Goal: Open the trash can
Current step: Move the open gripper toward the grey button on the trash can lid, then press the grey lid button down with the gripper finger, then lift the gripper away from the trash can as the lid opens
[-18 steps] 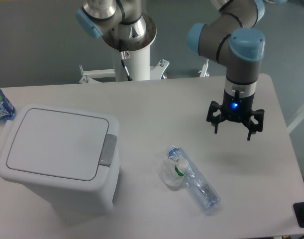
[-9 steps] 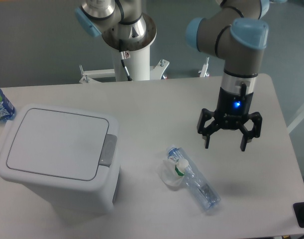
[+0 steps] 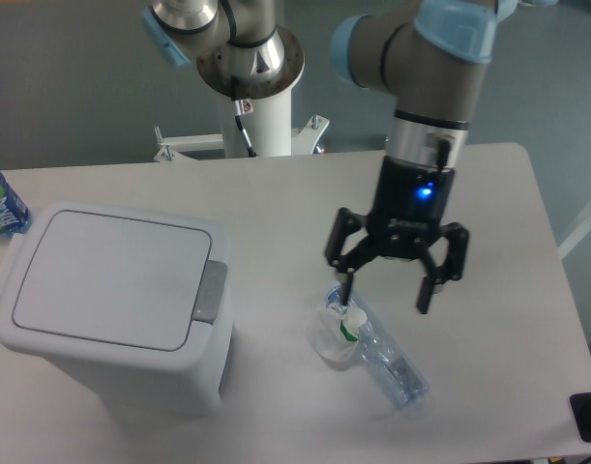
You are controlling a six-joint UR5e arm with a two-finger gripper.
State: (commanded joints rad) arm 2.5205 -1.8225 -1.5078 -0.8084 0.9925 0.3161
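Observation:
The trash can is a large light-grey bin at the left of the table. Its flat lid is shut, with a darker grey push-button latch on its right edge. My gripper is open and empty. It hangs above the table right of the bin, over the upper end of a lying bottle, well apart from the latch.
A clear plastic bottle lies on the table beside a crumpled clear wrapper, just under the gripper. A blue-labelled bottle stands at the far left edge. The arm's base column rises behind the table.
The gripper has moved left and toward the front of the table, from the right side to above the lying bottle. It stays open. The bin and bottles have not moved.

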